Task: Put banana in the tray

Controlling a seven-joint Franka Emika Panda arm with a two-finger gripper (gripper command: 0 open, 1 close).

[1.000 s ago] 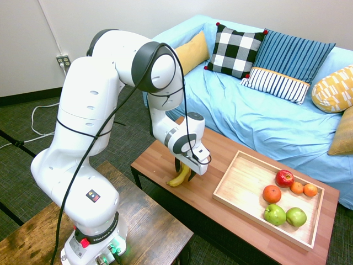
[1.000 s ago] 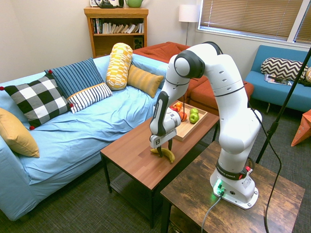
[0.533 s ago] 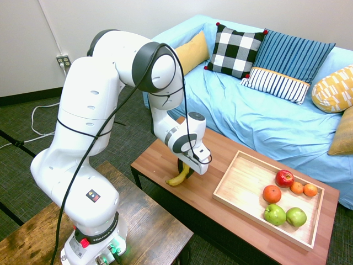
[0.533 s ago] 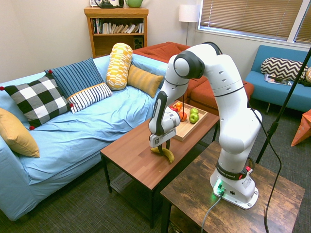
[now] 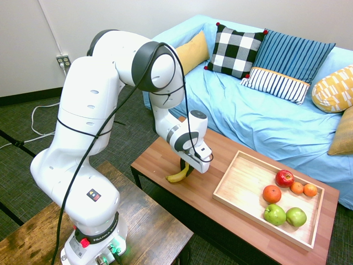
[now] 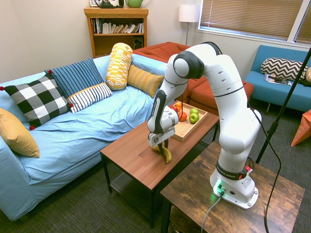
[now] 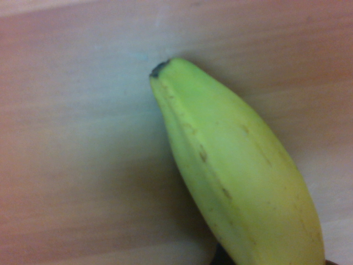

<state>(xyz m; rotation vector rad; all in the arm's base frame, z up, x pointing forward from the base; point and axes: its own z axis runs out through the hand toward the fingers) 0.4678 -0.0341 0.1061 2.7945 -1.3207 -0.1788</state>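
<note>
The yellow banana (image 5: 179, 175) hangs a little above the reddish-brown table (image 5: 160, 157), one end drooping, with my gripper (image 5: 187, 168) shut on its upper part. From the other side the banana (image 6: 166, 154) dangles below the gripper (image 6: 161, 145). Up close, the banana (image 7: 237, 182) fills much of the wrist view, its dark tip over the wood. The light wooden tray (image 5: 242, 185) lies at the table's far end, well to the right of the gripper; the same tray (image 6: 183, 132) shows behind the arm.
In the tray lie a red apple (image 5: 284, 178), oranges (image 5: 271, 194) and two green apples (image 5: 274, 214). A blue sofa (image 5: 259, 116) with cushions runs along the table's far side. A darker wooden stand (image 5: 149, 221) sits close to the table's near edge.
The gripper has closed on the banana and raised it slightly off the table; the banana now hangs tilted instead of lying flat.
</note>
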